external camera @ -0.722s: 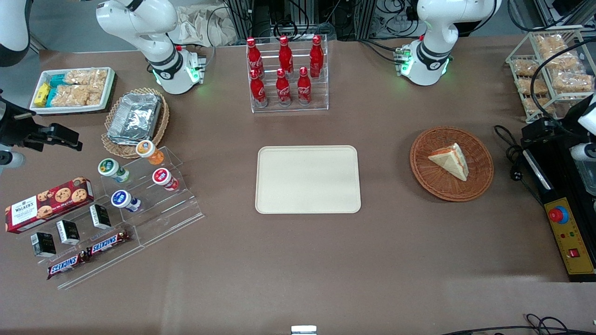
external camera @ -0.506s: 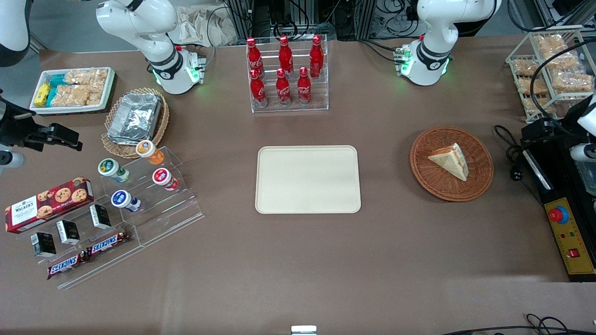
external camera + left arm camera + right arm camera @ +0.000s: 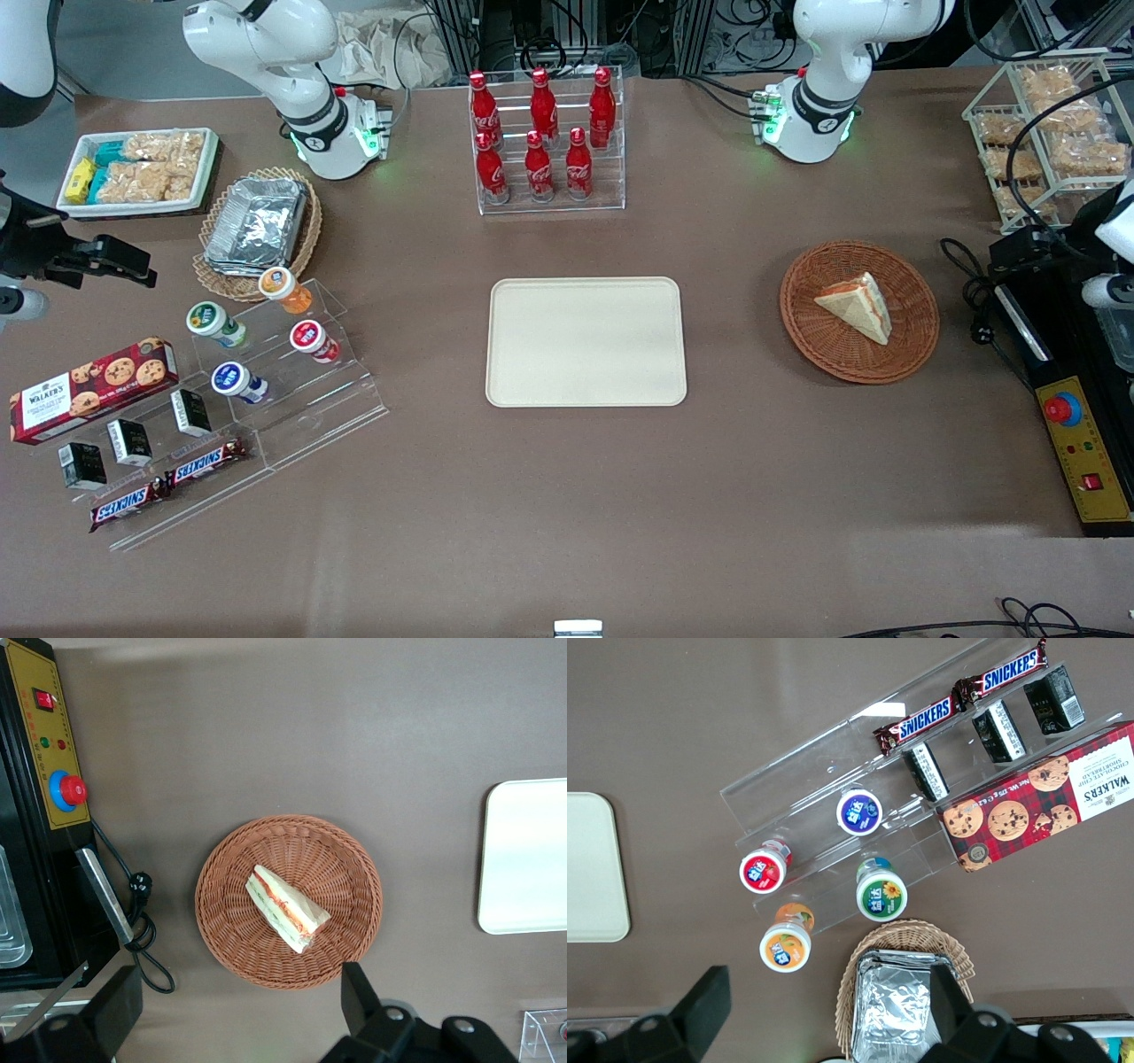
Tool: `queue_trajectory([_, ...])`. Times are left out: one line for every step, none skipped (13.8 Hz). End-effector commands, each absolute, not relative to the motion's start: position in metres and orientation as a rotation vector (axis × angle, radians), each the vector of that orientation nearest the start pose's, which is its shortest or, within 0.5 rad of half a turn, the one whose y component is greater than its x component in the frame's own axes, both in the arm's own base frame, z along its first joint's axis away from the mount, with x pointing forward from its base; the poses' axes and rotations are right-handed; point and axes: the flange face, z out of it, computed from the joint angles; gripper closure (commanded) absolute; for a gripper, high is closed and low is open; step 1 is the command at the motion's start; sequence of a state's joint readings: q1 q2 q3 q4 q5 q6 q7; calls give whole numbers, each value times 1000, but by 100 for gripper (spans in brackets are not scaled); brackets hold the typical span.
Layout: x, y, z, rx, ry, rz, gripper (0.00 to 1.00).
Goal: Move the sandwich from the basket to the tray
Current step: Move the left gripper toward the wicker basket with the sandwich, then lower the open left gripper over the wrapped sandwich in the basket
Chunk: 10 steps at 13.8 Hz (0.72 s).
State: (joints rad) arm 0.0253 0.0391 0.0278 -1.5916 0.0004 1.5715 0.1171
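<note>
The sandwich (image 3: pixel 858 304) (image 3: pixel 285 908), a pale wedge with red and green filling along one edge, lies in the round reddish-brown basket (image 3: pixel 912 354) (image 3: pixel 232 941). The cream tray (image 3: pixel 586 341) (image 3: pixel 527 855) sits bare at mid-table, apart from the basket, toward the parked arm's end. My gripper (image 3: pixel 1017 251) (image 3: pixel 237 981) hangs well above the table, beside the basket toward the working arm's end. It is open, its black fingers (image 3: pixel 358 990) spread wide with nothing between them. It touches neither the sandwich nor the basket.
A black control box with a red stop button (image 3: pixel 1062 408) (image 3: pixel 68 789) and a cable (image 3: pixel 142 930) lie beside the basket at the working arm's end. A rack of red bottles (image 3: pixel 545 142) stands farther from the camera than the tray. Snack racks (image 3: pixel 221 390) crowd the parked arm's end.
</note>
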Motion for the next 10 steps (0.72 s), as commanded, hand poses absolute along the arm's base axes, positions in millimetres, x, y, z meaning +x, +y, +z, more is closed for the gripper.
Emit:
queue_trajectory([563,29,593,-3145,82,111,0])
queue_trajectory([562,27,592,-3145,80,125,0])
queue_trajectory([560,27,589,-3145,80,139,0])
queue_trajectory([559,27,587,-3145,77,149,0])
queue_trajectory([556,27,583,-3145,75,166,0])
queue_trajectory([553,27,575,-3146,75,192,0])
queue_trajectory([545,27,570,-3152,62,214,0])
queue_trajectory([538,28,563,-3157,31,231,0])
queue_trajectory([531,28,554,-3156,13,253,0])
queue_trajectory([523,28,547,-3155,3,270,0])
